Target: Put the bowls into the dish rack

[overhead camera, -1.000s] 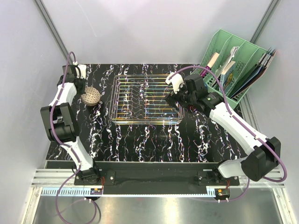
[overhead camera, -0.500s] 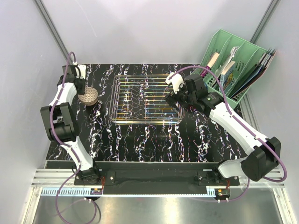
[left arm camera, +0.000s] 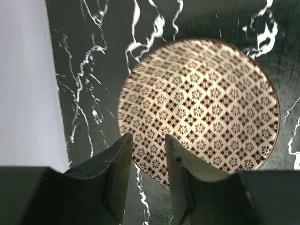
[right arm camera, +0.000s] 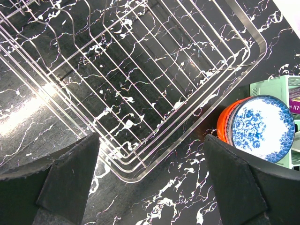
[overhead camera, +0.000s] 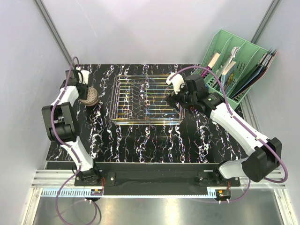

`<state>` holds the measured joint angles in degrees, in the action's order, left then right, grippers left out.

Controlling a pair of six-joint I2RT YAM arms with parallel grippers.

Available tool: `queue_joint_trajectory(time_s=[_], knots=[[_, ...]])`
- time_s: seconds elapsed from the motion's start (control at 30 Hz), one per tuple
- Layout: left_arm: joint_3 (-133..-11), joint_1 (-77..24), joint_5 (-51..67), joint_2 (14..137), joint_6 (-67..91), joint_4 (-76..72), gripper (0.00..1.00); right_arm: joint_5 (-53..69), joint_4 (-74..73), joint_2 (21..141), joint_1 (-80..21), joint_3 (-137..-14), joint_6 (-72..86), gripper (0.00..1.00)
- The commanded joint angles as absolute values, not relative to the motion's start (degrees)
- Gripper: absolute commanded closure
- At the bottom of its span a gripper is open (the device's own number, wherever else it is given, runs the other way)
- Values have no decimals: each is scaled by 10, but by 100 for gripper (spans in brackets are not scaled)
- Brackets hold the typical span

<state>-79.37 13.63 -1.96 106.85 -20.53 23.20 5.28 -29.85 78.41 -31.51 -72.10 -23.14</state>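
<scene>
A cream-and-brown patterned bowl (overhead camera: 90, 97) is at the far left of the table, lying flat. In the left wrist view this bowl (left arm camera: 201, 108) takes up the centre-right of the frame. My left gripper (overhead camera: 83, 89) is opening at its rim, and in the wrist view the gripper (left arm camera: 147, 138) has one finger inside the bowl and one outside. The silver wire dish rack (overhead camera: 145, 122) stands empty at the table's middle. My right gripper (overhead camera: 176, 100) is open and empty, and in the right wrist view it (right arm camera: 151, 137) hangs over the rack's corner (right arm camera: 201, 117). A blue-and-white bowl (right arm camera: 265, 127) sits in an orange-red bowl (right arm camera: 226, 126) beside that corner.
A green slotted organiser (overhead camera: 234, 56) with papers stands at the far right. The grey wall (left arm camera: 23, 84) runs close along the left of the patterned bowl. The stacked bowls are hidden behind my right arm in the top view.
My left gripper has begun to open at the patterned bowl's rim and the bowl is lying flat. The right arm has not moved.
</scene>
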Motion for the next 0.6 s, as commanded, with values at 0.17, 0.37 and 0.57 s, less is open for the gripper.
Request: queue_joint_trajectory(time_s=[0.17, 0.37, 0.57], knots=[[-782, 136, -40, 1070, -214, 200, 55, 55, -294, 770, -320, -728, -233, 0], [-781, 137, -30, 1033, -200, 199, 53, 52, -294, 769, -320, -727, -235, 0], [-780, 137, -39, 1034, -209, 201, 49, 55, -294, 769, -320, -732, -232, 0]])
